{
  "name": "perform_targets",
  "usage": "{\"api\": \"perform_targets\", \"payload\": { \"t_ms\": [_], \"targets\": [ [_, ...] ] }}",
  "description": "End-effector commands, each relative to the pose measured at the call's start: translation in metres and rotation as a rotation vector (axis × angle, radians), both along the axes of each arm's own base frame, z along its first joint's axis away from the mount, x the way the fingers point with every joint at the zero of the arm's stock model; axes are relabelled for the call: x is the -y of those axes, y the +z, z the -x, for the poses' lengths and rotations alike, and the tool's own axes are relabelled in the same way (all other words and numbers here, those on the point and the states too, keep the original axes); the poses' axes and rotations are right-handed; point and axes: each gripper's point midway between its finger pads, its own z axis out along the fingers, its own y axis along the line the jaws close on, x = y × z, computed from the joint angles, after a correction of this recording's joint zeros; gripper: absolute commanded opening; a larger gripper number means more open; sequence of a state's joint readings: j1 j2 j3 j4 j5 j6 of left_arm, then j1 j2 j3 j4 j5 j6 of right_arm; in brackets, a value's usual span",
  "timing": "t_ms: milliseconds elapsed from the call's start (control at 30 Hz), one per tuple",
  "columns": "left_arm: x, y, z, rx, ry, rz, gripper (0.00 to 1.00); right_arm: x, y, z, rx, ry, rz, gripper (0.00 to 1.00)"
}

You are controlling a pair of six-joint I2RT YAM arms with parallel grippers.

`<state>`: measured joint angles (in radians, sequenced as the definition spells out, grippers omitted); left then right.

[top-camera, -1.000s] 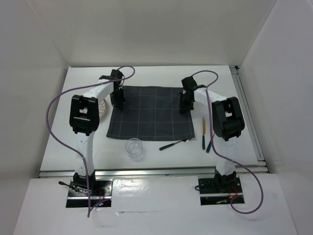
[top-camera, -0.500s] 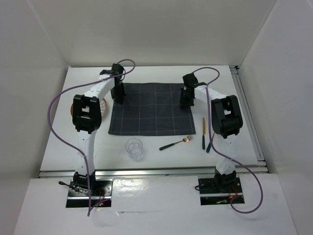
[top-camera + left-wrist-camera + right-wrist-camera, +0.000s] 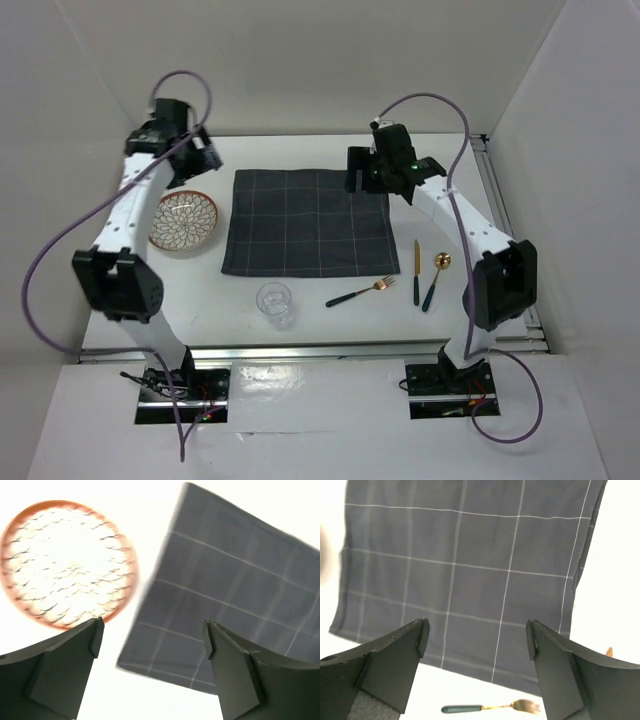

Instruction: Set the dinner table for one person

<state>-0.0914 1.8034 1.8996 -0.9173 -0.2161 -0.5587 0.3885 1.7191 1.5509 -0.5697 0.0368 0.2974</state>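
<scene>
A: White-walled booth, and the white counter (image 3: 300,150) fills its floor ahead of the arm bases. Why is the dark checked placemat (image 3: 310,222) in the centre?
B: It marks the single place, I'd say; it lies flat and square. The patterned plate (image 3: 184,221) sits just left of it, not on it yet.
A: The arms?
B: The left end effector (image 3: 152,630) hangs above the plate and the mat's edge, and the right end effector (image 3: 477,630) over the mat's far right. Both are wide, holding nothing.
A: Smaller pieces?
B: The glass (image 3: 275,302) is near the front. The fork (image 3: 360,292), knife (image 3: 417,270) and spoon (image 3: 436,278) lie to the right, unarranged.
</scene>
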Motion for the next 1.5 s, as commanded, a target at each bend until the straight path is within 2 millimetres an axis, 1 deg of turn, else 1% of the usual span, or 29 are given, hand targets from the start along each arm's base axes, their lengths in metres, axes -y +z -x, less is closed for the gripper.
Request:
{"api": "perform_targets", "payload": {
  "t_ms": [0,33,67,100,133,167,200,233,267,300,333,367,400,433,467,500,533,567,667,867,900,967,1000,1033,1100,1267,1300,1400,1467],
  "targets": [
    [-0.074,-0.037,0.045,-0.103,0.259,0.088,1.00,0.005,0.004,0.022,-0.003,0.000,-0.001,0.91],
    [-0.082,-0.044,0.054,-0.099,0.288,0.118,1.00,0.006,0.011,0.028,0.008,0.008,-0.014,0.91],
    [-0.081,-0.060,0.076,-0.118,0.288,0.171,1.00,0.008,0.005,0.033,-0.006,0.008,-0.008,0.92],
    [-0.101,-0.061,0.076,-0.062,0.353,0.203,1.00,0.006,0.009,0.034,-0.003,0.009,-0.024,0.92],
    [-0.106,-0.062,0.083,-0.043,0.376,0.224,1.00,0.004,0.009,0.039,-0.003,0.018,-0.024,0.94],
    [-0.108,-0.072,0.087,-0.056,0.391,0.263,1.00,0.004,0.009,0.039,-0.003,0.018,-0.024,0.94],
    [-0.120,-0.087,0.097,-0.081,0.439,0.291,1.00,0.005,0.010,0.042,-0.005,0.018,-0.023,0.94],
    [-0.122,-0.093,0.102,-0.095,0.462,0.311,1.00,0.006,0.009,0.045,-0.017,0.018,-0.018,0.95],
    [-0.120,-0.111,0.106,-0.144,0.478,0.349,1.00,0.007,0.013,0.045,-0.007,0.018,-0.022,0.95],
    [-0.124,-0.119,0.107,-0.154,0.474,0.377,1.00,0.007,0.013,0.045,-0.007,0.018,-0.022,0.95],
    [-0.124,-0.122,0.099,-0.142,0.460,0.393,1.00,0.008,0.015,0.048,-0.005,0.024,-0.016,0.95],
    [-0.127,-0.131,0.100,-0.158,0.473,0.398,1.00,0.009,0.016,0.050,-0.003,0.024,-0.016,0.96],
    [-0.123,-0.143,0.098,-0.180,0.462,0.426,1.00,0.010,0.012,0.052,-0.012,0.024,-0.013,0.96],
    [-0.125,-0.145,0.094,-0.173,0.469,0.430,1.00,0.010,0.017,0.053,0.000,0.024,-0.017,0.96],
    [-0.124,-0.149,0.095,-0.172,0.469,0.429,0.99,0.011,0.016,0.056,-0.002,0.024,-0.017,0.96],
    [-0.125,-0.154,0.088,-0.152,0.469,0.439,0.97,0.012,0.012,0.057,-0.011,0.024,-0.013,0.96],
    [-0.122,-0.158,0.089,-0.153,0.470,0.457,0.93,0.013,0.015,0.058,-0.003,0.024,-0.016,0.96],
    [-0.124,-0.161,0.085,-0.150,0.469,0.456,0.89,0.015,0.011,0.059,-0.009,0.017,-0.007,0.96],
    [-0.122,-0.183,0.086,-0.179,0.501,0.478,0.76,0.018,0.010,0.062,-0.015,0.010,0.002,0.96],
    [-0.124,-0.199,0.081,-0.197,0.522,0.492,0.65,0.022,0.003,0.064,-0.038,-0.003,0.026,0.96],
    [-0.123,-0.203,0.082,-0.209,0.524,0.494,0.58,0.022,0.003,0.064,-0.038,-0.003,0.026,0.96],
    [-0.124,-0.207,0.085,-0.219,0.531,0.488,0.39,0.023,0.001,0.066,-0.047,-0.003,0.030,0.96],
    [-0.124,-0.207,0.085,-0.219,0.531,0.488,0.30,0.022,0.006,0.064,-0.037,-0.003,0.025,0.96],
    [-0.124,-0.203,0.085,-0.210,0.529,0.486,0.16,0.023,0.009,0.062,-0.026,-0.011,0.028,0.96],
    [-0.125,-0.196,0.084,-0.203,0.518,0.479,0.01,0.023,0.011,0.062,-0.027,-0.011,0.029,0.96],
    [-0.129,-0.153,0.077,-0.153,0.505,0.440,0.00,0.024,0.022,0.061,-0.023,-0.018,0.034,0.96],
    [-0.129,-0.138,0.068,-0.110,0.488,0.432,0.00,0.024,0.027,0.059,-0.012,-0.018,0.029,0.96],
    [-0.126,-0.087,0.056,0.002,0.413,0.419,0.00,0.027,0.030,0.061,-0.006,-0.019,0.042,0.96],
    [-0.117,-0.059,0.048,0.057,0.334,0.423,0.00,0.029,0.030,0.060,-0.003,-0.026,0.048,0.96]
  ]
}}
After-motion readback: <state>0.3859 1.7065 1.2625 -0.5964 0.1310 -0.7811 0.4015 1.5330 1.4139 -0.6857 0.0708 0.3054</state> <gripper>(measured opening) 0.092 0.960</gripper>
